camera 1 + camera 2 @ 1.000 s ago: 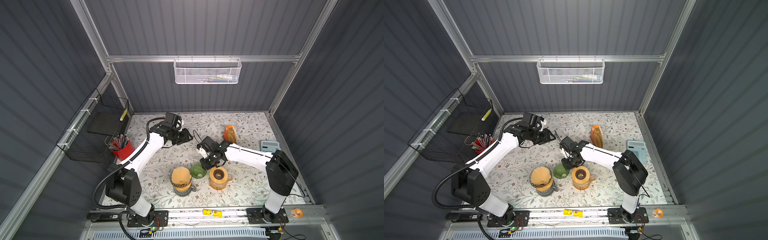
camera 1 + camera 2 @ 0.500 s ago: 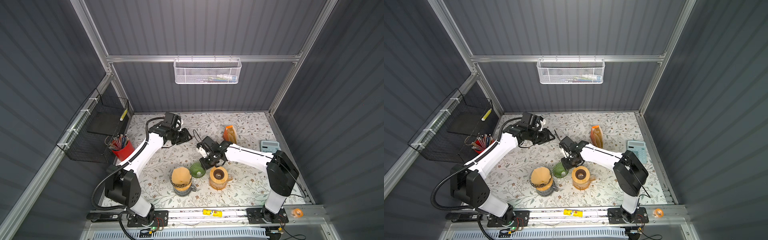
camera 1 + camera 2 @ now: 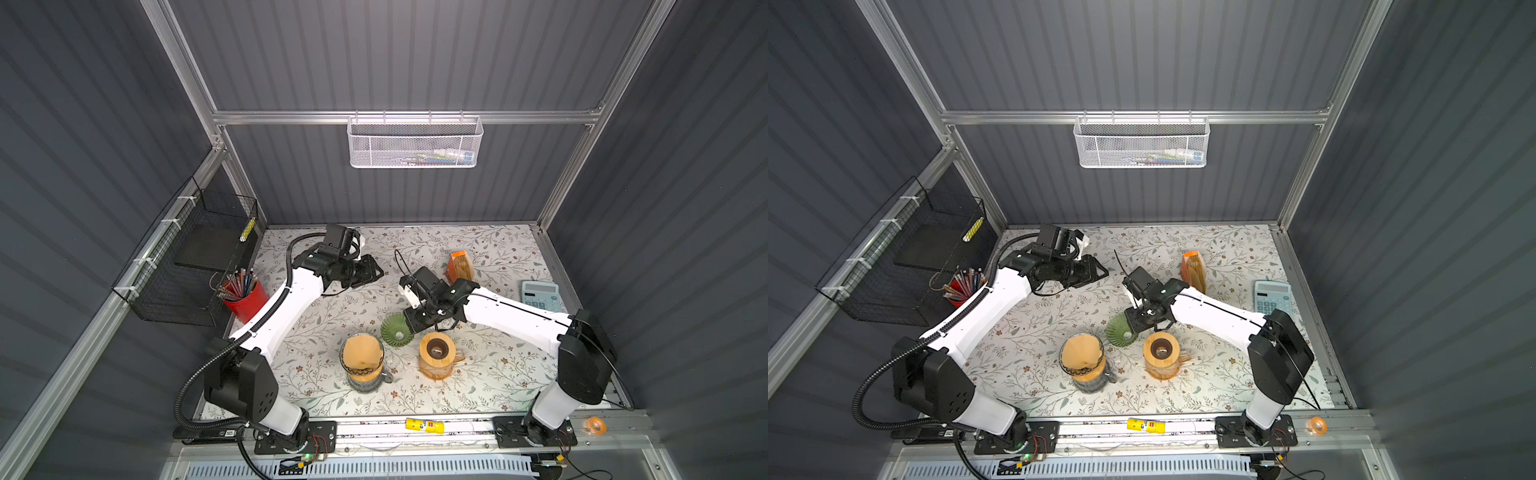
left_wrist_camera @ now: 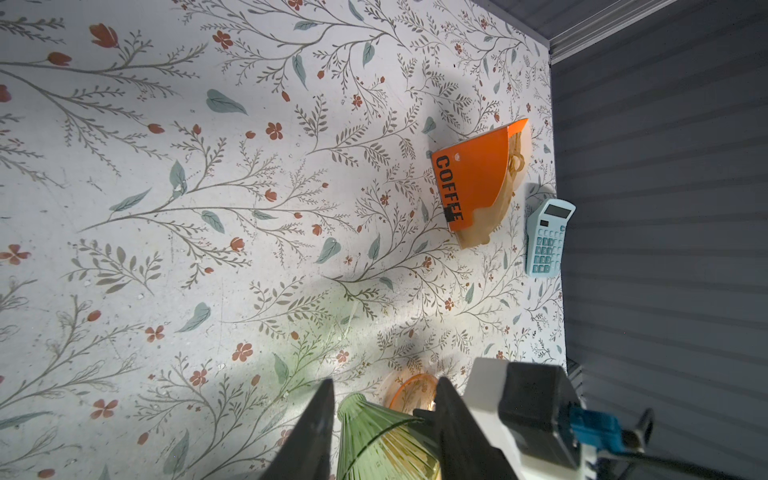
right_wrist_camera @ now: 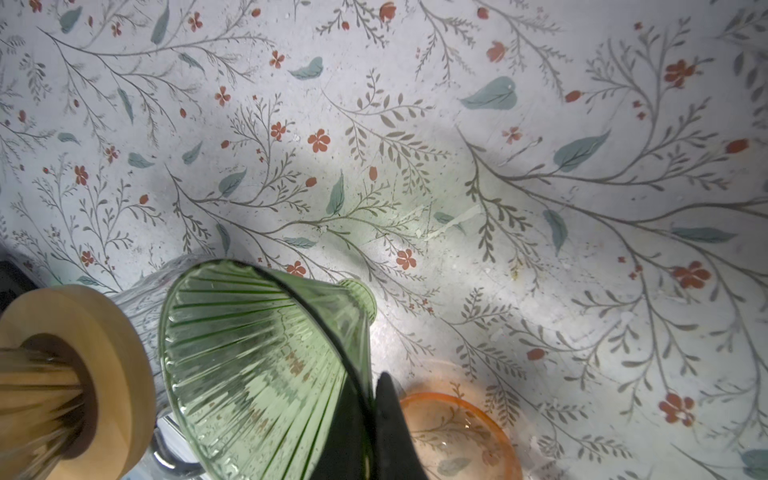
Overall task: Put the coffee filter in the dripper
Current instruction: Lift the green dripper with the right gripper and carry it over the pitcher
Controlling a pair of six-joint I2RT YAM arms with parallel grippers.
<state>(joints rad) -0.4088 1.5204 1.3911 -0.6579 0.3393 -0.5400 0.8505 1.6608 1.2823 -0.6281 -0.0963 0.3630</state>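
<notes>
Right gripper [image 3: 413,324] clamped on rim of green dripper [image 3: 395,330], tilted, frame centre. Left gripper [image 3: 374,272] apart, empty, higher left. Coffee filter pack [image 3: 459,266] higher right. Risk: thin rim pinch slips; glass drops onto orange carafe [image 3: 436,353].

Green ribbed glass dripper [image 3: 395,331] tipped sideways, tan coffee filter [image 3: 360,353] open atop glass jug [image 3: 366,380] nearby

table [image 3: 498,249] | filter pack [image 3: 459,266] | calculator [image 3: 540,293] | pencil cup [image 3: 248,300] | clear jug [image 3: 368,381] | orange jug [image 3: 434,371]

Top views overhead; wrist views close, sharing dripper [image 5: 257,353].
</notes>
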